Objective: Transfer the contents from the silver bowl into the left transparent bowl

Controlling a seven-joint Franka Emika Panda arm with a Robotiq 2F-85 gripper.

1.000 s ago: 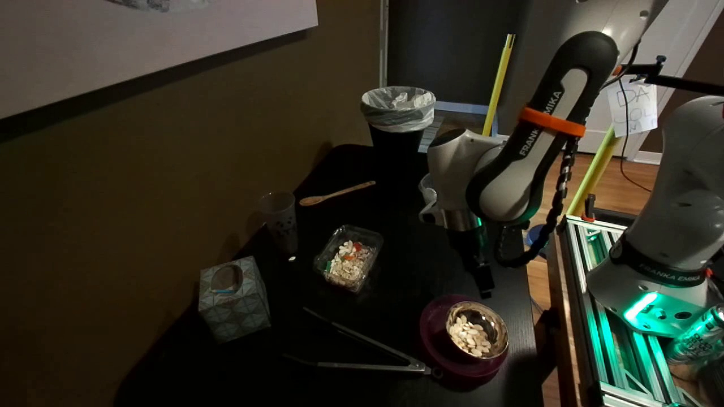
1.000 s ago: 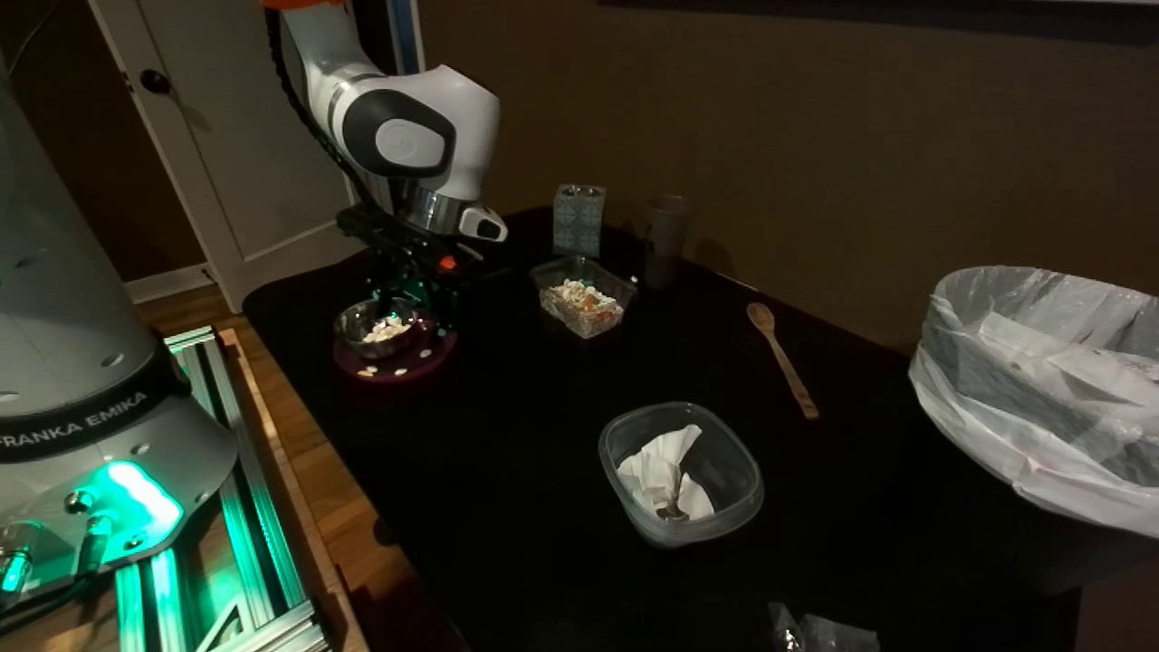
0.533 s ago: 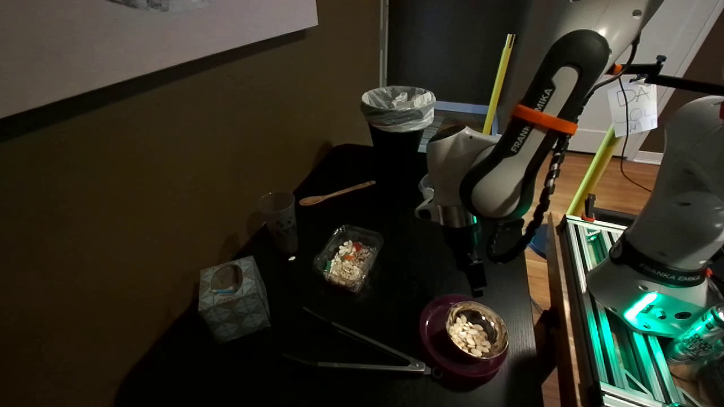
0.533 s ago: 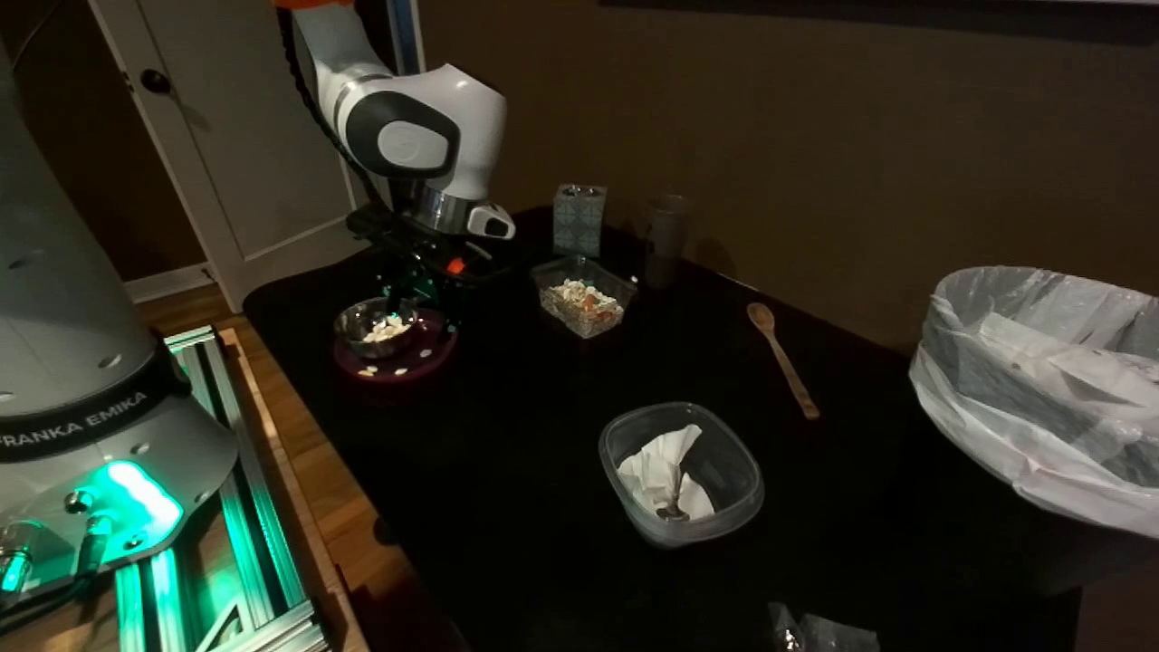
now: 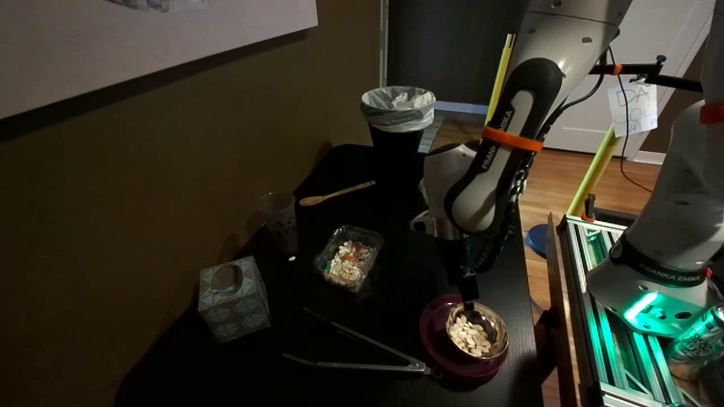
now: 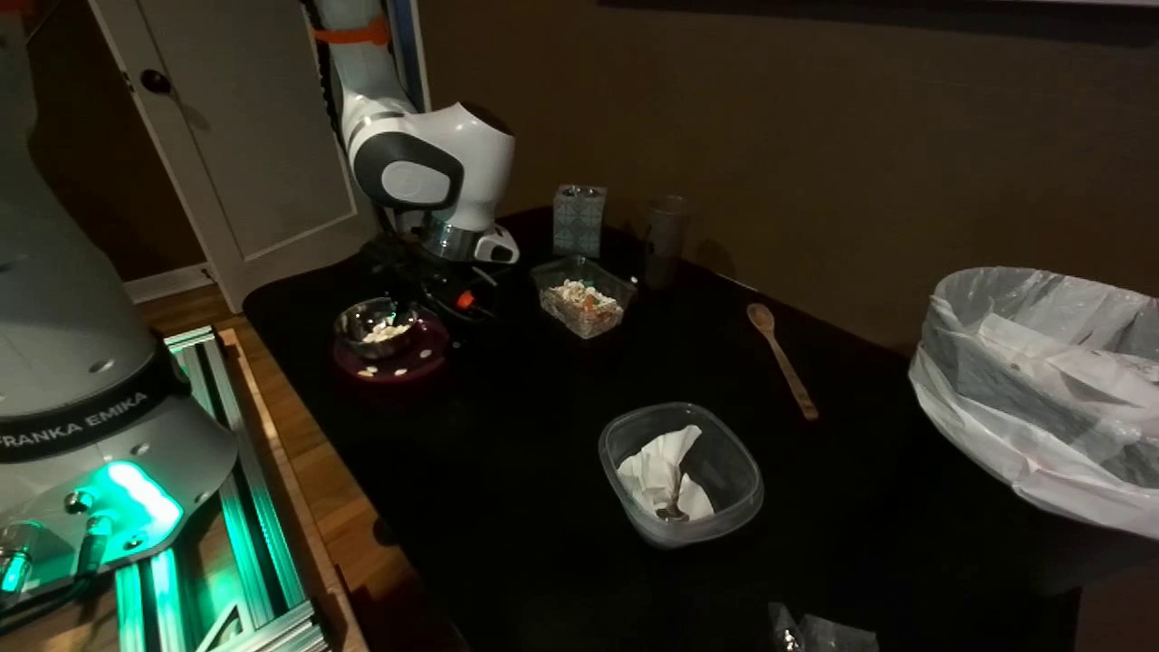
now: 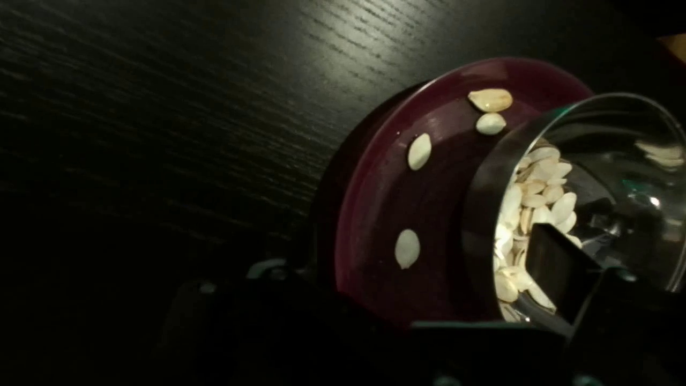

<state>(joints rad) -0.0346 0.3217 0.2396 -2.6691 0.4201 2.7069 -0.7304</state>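
Note:
The contents (image 5: 470, 337) are pale beige seeds heaped in the silver bowl (image 5: 499, 332). The bowl stands upright on the magenta plate (image 5: 434, 339); it also shows in an exterior view (image 6: 351, 328) and in the wrist view (image 7: 616, 134). Several loose seeds lie on the plate. My gripper (image 7: 429, 236) is open and empty. In the wrist view one finger reaches over the bowl's inside, above the seeds; the other, very dark, is out past the plate's edge. The near bowl wall lies between them. The left transparent bowl (image 5: 370, 265) holds seeds and coloured bits; it also shows in an exterior view (image 6: 543, 294).
Open tongs (image 5: 367, 367) lie beside the plate. A tissue box (image 5: 235, 305), a clear cup (image 5: 281, 223) and a wooden spoon (image 5: 336, 194) are along the wall side. A whitish clear bowl (image 6: 747, 507) holds crumpled paper. A lined bin (image 5: 399, 121) stands at the table's end.
My gripper has lowered and shifted slightly sideways, so a fingertip now overlaps the silver bowl's rim in an exterior view. The bowl, plate and contents have not moved.

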